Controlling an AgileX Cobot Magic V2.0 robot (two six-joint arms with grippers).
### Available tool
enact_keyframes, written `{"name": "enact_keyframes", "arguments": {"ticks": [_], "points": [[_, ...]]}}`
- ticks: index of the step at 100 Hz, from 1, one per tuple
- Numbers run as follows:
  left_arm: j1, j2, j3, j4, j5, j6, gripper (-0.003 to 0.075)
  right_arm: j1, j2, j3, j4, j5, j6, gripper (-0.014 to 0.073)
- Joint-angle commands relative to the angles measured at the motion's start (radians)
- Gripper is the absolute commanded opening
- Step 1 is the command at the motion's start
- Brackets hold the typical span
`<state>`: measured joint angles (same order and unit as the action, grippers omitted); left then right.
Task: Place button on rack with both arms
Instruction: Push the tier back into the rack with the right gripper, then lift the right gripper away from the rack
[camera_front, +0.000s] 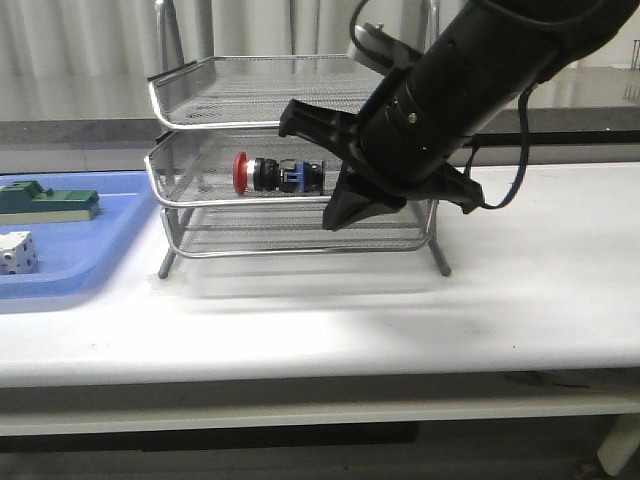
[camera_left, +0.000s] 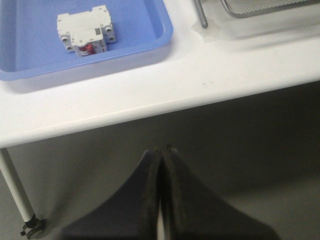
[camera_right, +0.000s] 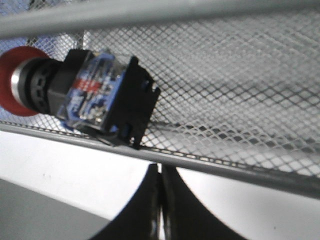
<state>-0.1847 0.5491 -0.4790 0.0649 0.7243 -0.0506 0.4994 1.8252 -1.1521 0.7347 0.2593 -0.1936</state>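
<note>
Button (camera_front: 283, 175): lying on its side in the rack's (camera_front: 200, 130) middle tier, red head leftward.
Right gripper (camera_right: 160, 200): fingers pressed together, empty, just outside the tier's rim.
Left gripper (camera_left: 161, 190): closed, empty, out past the table's front edge (camera_left: 165, 100).

Red-headed push-button (camera_front: 282, 175) lies inside middle tier of silver wire-mesh rack (camera_front: 200, 110), top tier close overhead, front rim wire across opening. Right black arm's gripper (camera_front: 335, 165) blocks tier's right front. Blue plastic tray (camera_front: 100, 262) beside rack's left. White tabletop (camera_front: 400, 300) bare in front.
</note>
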Motion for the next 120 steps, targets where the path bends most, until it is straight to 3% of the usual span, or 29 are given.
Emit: {"name": "enact_keyframes", "arguments": {"ticks": [1, 29, 71, 120], "points": [[0.006, -0.001, -0.027, 0.000, -0.066, -0.013, -0.0015, -0.017, -0.031, -0.070, 0.001, -0.053, -0.028, -0.0069], [0.006, -0.001, -0.027, 0.000, -0.066, -0.013, -0.0015, -0.034, 0.004, -0.125, 0.001, -0.041, -0.032, -0.0069], [0.006, -0.001, -0.027, 0.000, -0.066, -0.013, -0.0015, -0.034, -0.023, -0.124, -0.002, 0.132, -0.034, -0.0069], [0.006, -0.001, -0.027, 0.000, -0.066, -0.013, -0.0015, -0.035, -0.266, -0.040, -0.185, 0.250, -0.032, -0.0069]]}}
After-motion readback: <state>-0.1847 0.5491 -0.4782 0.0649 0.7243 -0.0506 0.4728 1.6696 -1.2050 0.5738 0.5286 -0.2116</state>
